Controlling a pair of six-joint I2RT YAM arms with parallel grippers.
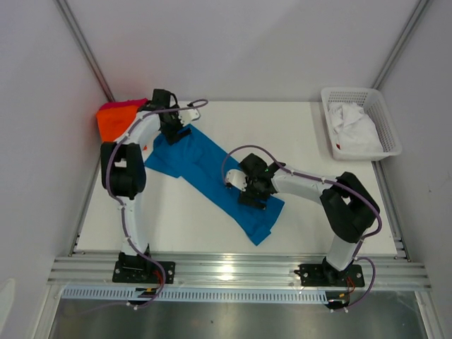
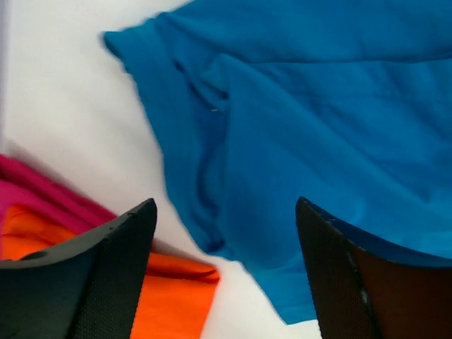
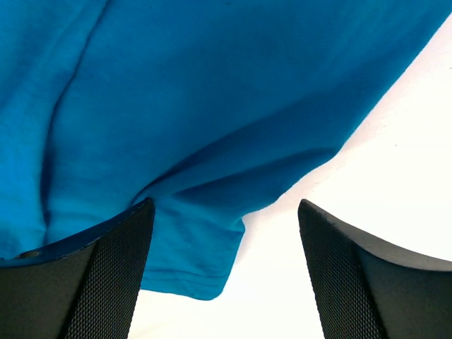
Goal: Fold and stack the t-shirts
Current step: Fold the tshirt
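both sets of my fingers are spread wide and hold nothing. my left gripper (image 2: 226, 203) hangs over the far end of the blue t-shirt (image 1: 205, 169), whose bunched, creased cloth runs ahead of the fingers and under the right-hand pad; a corner of it lies just between the pads. the orange t-shirt (image 2: 173, 304) sits below my left-hand pad with the pinkish-red t-shirt (image 2: 35, 183) touching its outer side, the two piled together, apparently parked out of the way. my right gripper (image 3: 226, 203) hangs over the near hem: cloth fills the view ahead and passes under the left-hand pad, while bare table (image 3: 395, 162) shows by the right-hand one. judgement: i stand at opposite ends so the garment can be pulled flat first; the folding is not yet done.
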